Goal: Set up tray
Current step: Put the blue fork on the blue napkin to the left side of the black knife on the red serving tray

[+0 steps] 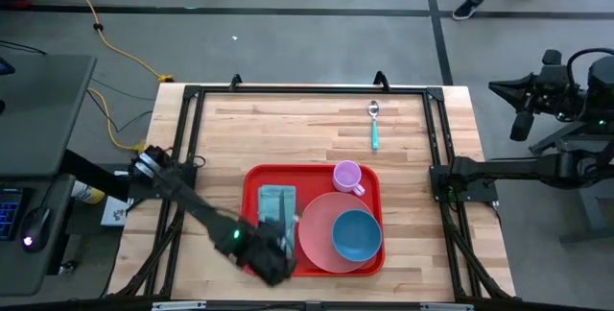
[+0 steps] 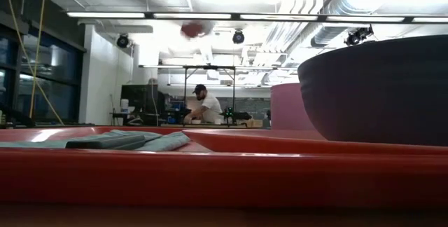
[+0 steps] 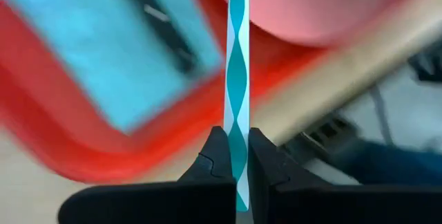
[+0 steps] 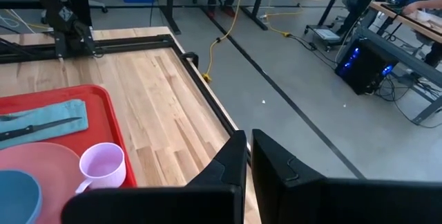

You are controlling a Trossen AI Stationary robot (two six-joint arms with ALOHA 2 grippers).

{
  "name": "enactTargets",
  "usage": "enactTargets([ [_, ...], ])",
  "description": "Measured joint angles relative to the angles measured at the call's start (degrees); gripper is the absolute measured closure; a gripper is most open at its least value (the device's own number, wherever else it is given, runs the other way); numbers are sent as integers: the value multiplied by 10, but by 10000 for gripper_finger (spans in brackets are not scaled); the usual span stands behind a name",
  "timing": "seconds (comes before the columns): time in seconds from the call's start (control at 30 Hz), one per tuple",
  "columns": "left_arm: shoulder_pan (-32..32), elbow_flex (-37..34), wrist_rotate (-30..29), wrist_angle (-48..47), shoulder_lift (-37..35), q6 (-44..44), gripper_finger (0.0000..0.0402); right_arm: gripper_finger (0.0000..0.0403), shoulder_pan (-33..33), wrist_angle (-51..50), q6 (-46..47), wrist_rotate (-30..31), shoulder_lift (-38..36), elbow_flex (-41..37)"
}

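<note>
At the near left corner of the red tray, the left gripper pinches a thin teal-and-white striped utensil handle. The tray sits mid-surface carrying a folded cloth, pink plate, blue bowl and mug. The right gripper, pressed together, waits beyond the surface's right edge.
</note>
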Motion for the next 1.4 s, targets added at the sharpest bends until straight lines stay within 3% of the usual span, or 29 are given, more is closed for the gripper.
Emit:
enactTargets([
  [0.2,-41,144,-8,-28,82,0,367,403,0,-1,-6,-1,0,0],
  [0.43,12,301,-47,-89,197,4,367,403,0,-2,-10,-21,0,0],
  [0.57,52,339,-47,-157,231,7,367,403,0,-3,-16,-23,0,0],
  [0.8,113,340,26,-349,220,6,367,403,0,-5,-20,-36,0,0],
  [1.0,128,323,42,-347,209,7,367,403,0,-5,-20,-51,-1,0],
  [1.4,126,213,131,-350,214,0,367,403,0,-8,-17,-69,-9,0],
])
